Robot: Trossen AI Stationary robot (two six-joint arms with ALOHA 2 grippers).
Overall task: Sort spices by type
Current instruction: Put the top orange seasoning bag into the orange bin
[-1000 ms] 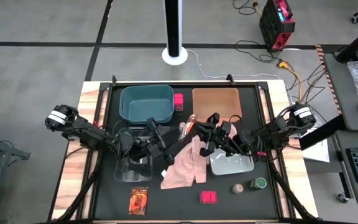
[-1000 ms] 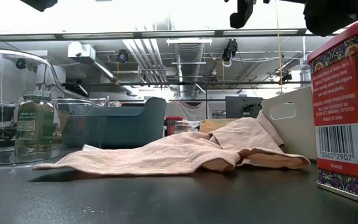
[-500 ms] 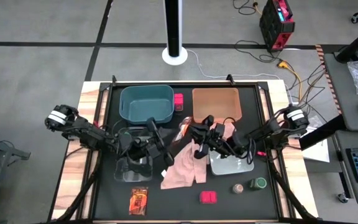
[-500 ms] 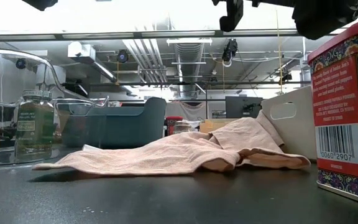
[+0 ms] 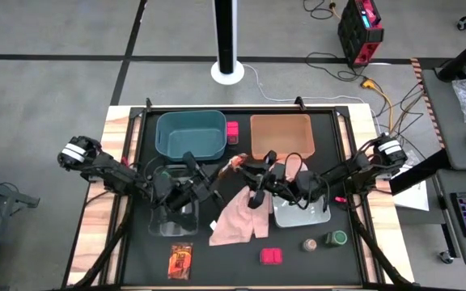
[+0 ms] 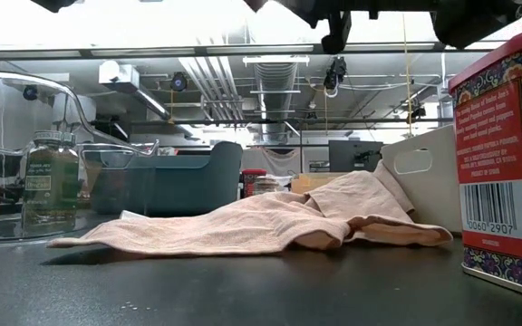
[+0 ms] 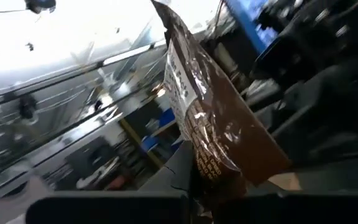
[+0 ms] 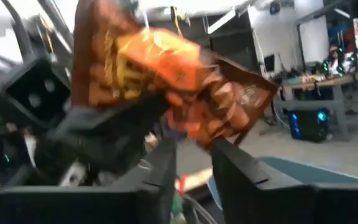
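A teal bin (image 5: 190, 135) sits at the far side of the black surface (image 5: 233, 259), with an orange bin (image 5: 281, 133) to its right. A clear bin (image 5: 174, 222) stands nearer on the left, and a grey bin (image 5: 302, 212) nearer on the right. Between those two a pink cloth (image 5: 238, 217) lies crumpled. Beyond the surface, a white pole base (image 5: 227, 72) stands on the grey floor, and a red and black box (image 5: 359, 31) with cables sits off to the right.
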